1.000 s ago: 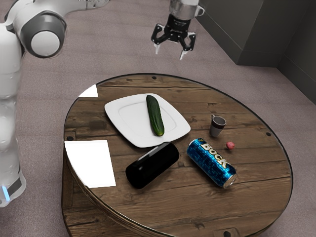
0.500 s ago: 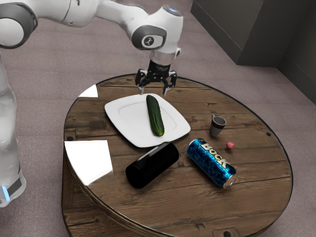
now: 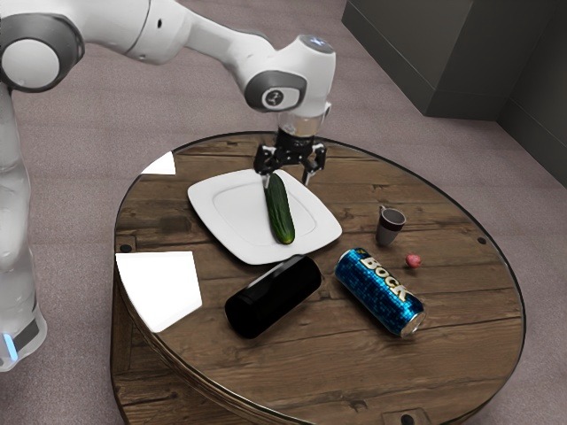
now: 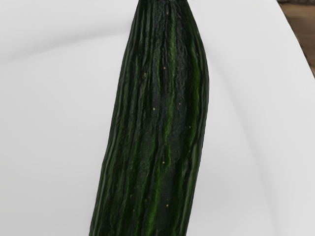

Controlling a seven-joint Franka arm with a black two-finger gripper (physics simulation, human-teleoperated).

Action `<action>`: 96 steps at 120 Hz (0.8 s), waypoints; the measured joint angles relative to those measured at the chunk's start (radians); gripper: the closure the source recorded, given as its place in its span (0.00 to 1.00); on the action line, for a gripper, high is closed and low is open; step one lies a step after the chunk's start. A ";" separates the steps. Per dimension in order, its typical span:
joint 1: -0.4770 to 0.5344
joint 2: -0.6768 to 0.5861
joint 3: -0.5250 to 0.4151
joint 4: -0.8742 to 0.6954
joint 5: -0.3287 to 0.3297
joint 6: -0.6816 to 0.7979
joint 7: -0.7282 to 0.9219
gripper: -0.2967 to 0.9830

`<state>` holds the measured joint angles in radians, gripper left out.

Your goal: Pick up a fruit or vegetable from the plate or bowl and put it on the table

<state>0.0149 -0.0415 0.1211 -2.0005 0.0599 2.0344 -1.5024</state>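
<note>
Above the round wooden table, pointed the gripper downward with fingers spread apart, near one end of the cucumber on the white plate. Reached in from the exterior view's left, with the arm sloping down to a bent wrist. Had the black cylinder, blue can and cup farther out, apart from the hand.

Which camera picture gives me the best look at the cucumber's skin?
The wrist view: the cucumber is so close there that its ridges, bright green streaks and tiny pale specks stand out, though both ends are cut off. The exterior view shows it smaller, as a long dark green shape lying on the white plate.
</note>
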 joint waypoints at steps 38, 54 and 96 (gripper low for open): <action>0.009 0.029 0.000 -0.025 0.001 0.033 -0.039 0.23; 0.009 0.033 0.000 -0.046 0.001 0.053 -0.050 0.23; 0.009 0.051 0.000 -0.061 0.000 0.080 -0.070 0.23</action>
<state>0.0243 0.0097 0.1211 -2.0619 0.0601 2.1145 -1.5721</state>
